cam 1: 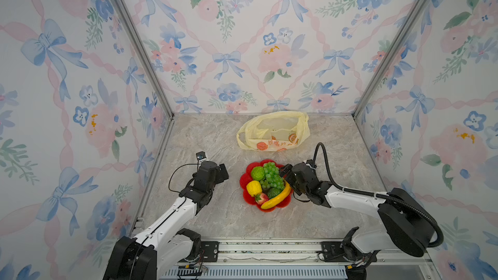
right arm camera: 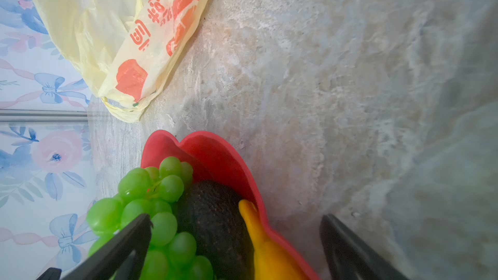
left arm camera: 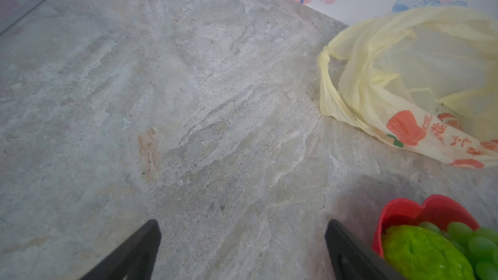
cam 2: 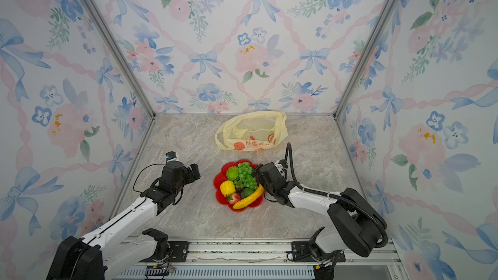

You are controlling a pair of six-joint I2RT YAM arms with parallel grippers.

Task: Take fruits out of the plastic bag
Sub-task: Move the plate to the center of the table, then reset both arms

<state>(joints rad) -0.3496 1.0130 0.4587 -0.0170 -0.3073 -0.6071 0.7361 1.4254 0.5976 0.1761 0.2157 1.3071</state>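
Fruits (cam 1: 272, 175): heaped on red plate (cam 1: 242, 181), directly under right gripper (cam 1: 285, 170); grapes (right arm camera: 151, 192), avocado (right arm camera: 213, 216), banana (right arm camera: 258, 238) sit between its spread jaws. Jaws at full spread, nothing held. Left gripper (cam 1: 224, 170): jaws wide apart, nothing held, plate rim just beside it. Plastic bag (cam 1: 273, 130): beyond both grippers, apart from plate, slack; appears empty, though folds may hide item. Risk: low right jaw snags grapes on withdrawal, tips heap off plate.
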